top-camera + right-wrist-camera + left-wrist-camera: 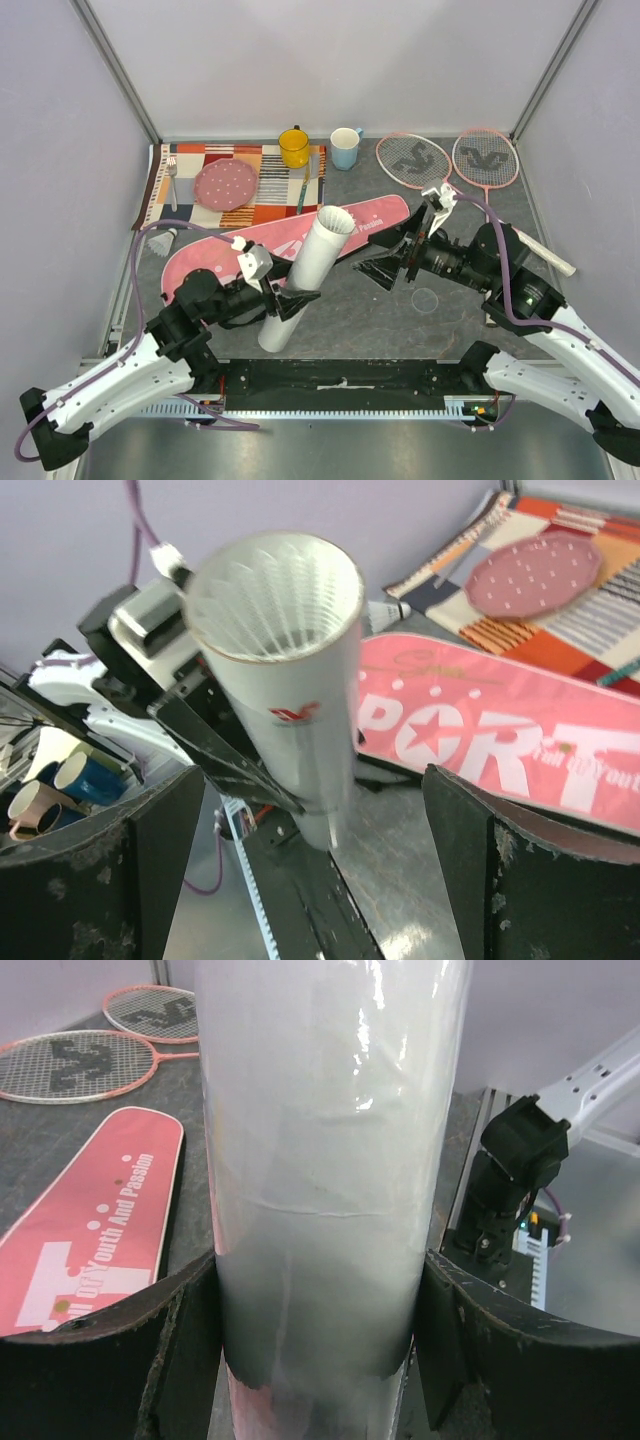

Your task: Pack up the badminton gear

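My left gripper [292,300] is shut on the long white tube [310,265] and holds it tilted, open end up and away from me. In the left wrist view the tube [325,1140] fills the gap between the fingers [150,1350]. My right gripper [388,262] is open and empty, just right of the tube's upper half, facing the tube [290,670]. White feather ribs show inside the tube's mouth. The pink SPORT bag [370,215] lies flat behind the tube. Two pink rackets [415,160] [487,158] lie at the back right. One shuttlecock [165,241] lies at the left.
A striped placemat [285,205] with a pink dotted plate [226,184] and a fork [172,180] lies at the back left. A yellow mug [294,147] stands on its back right corner and a blue mug [345,148] just right of it. A clear round lid [425,299] lies under the right arm.
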Robot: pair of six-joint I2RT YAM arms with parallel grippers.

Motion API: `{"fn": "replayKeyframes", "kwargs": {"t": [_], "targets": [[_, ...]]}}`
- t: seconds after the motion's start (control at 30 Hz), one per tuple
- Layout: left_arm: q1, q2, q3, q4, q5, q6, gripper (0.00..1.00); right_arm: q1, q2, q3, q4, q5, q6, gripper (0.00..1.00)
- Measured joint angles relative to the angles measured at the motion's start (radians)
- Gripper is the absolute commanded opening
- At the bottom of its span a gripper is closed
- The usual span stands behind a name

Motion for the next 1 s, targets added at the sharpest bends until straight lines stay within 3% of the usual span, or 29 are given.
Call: {"fn": "replayKeyframes", "kwargs": {"t": [0.3,0.73,0.83,0.93,1.0], "targets": [[0.0,0.069,-0.015,0.111,-0.018,-0.108,0.19,0.061,0.101,-0.007,0.266,0.055,-0.003,0.98],[0.0,0.095,-0.021,0.206,-0.062,-0.19,0.2,0.171,0.218,-0.045,0.38,0.232,0.0,0.95],[0.0,0.096,-0.021,0.211,-0.075,-0.199,0.2,0.183,0.269,-0.036,0.383,0.258,0.01,0.91],[0.0,0.094,-0.021,0.218,-0.083,-0.207,0.25,0.188,0.294,-0.034,0.384,0.274,0.016,0.79],[0.0,0.092,-0.021,0.216,-0.094,-0.215,0.36,0.191,0.298,-0.033,0.386,0.291,0.025,0.71]]}}
